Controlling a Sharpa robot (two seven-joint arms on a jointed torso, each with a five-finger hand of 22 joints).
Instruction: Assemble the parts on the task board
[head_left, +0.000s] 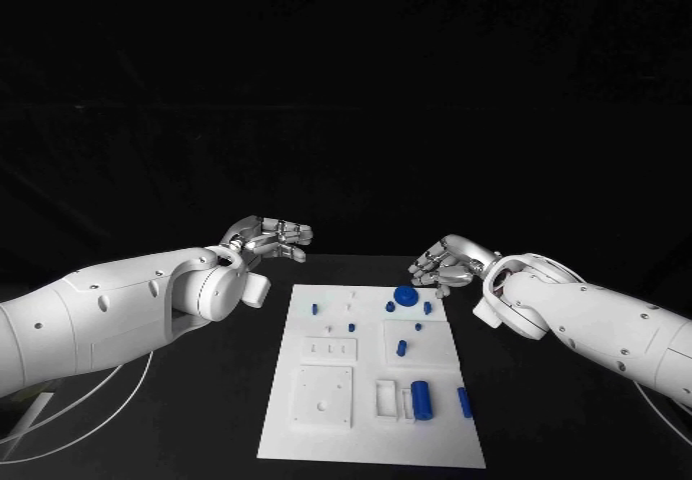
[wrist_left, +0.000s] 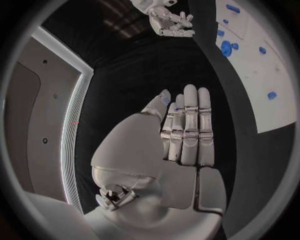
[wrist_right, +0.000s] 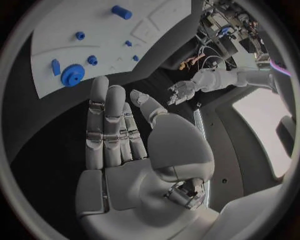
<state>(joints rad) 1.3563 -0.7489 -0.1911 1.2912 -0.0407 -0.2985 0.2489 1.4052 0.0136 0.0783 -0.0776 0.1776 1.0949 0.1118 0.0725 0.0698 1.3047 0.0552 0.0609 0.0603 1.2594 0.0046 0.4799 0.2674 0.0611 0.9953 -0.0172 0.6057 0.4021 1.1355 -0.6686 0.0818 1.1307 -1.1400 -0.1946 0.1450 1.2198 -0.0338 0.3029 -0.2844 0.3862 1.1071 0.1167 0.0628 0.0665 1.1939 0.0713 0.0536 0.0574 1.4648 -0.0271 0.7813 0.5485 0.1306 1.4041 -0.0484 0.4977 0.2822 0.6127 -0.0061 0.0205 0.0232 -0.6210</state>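
In the head view's lower centre lies the flat white rectangular task board (head_left: 372, 375), small blue plastic parts (head_left: 420, 398) scattered on it. The silver left hand (head_left: 268, 240) and silver right hand (head_left: 446, 264) are held empty, fingers extended, at its far corners, presumably readied for a first pick.

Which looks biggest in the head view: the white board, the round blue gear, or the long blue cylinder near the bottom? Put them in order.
1. Task board, by far the biggest.
2. Long blue cylinder.
3. Round blue gear.
The last two look close, and the gear lies farther from the camera, so that order is unsure.
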